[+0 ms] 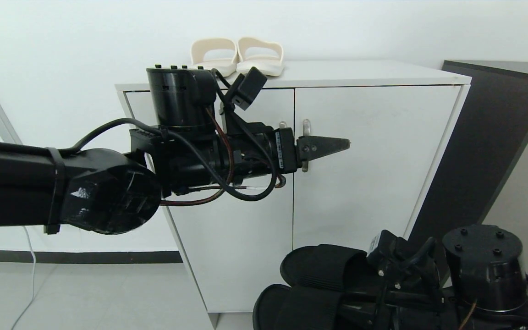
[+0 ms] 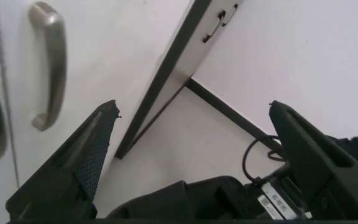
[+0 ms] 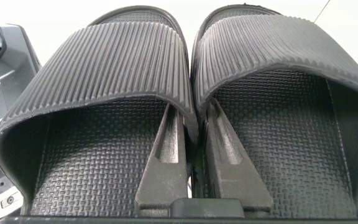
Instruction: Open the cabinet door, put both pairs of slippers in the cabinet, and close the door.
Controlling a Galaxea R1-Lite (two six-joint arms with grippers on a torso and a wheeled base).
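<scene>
Here the left gripper [image 1: 337,145], jaws wide, sits by the handle [image 2: 48,62] of the shut cabinet [image 1: 374,160], beige slippers [image 1: 237,55] on top. Lower down, the right gripper [image 3: 193,112] pinches the black slippers [image 3: 104,68] together.

Cabinet doors [image 1: 374,160] both shut, interior closed off. Left tool [image 1: 332,145] level with door handles [image 1: 306,126], fingers spread wide, free gap between them. Black slippers [image 1: 323,270], pinched in right tool [image 3: 194,171], sit low before doors, right of seam. Cream slippers [image 1: 236,55] take left part of cabinet top [image 1: 374,73]; flat room to their right. Dark panel [image 1: 488,151] walls cabinet's right side. Floor [image 1: 85,293] left of cabinet open.
</scene>
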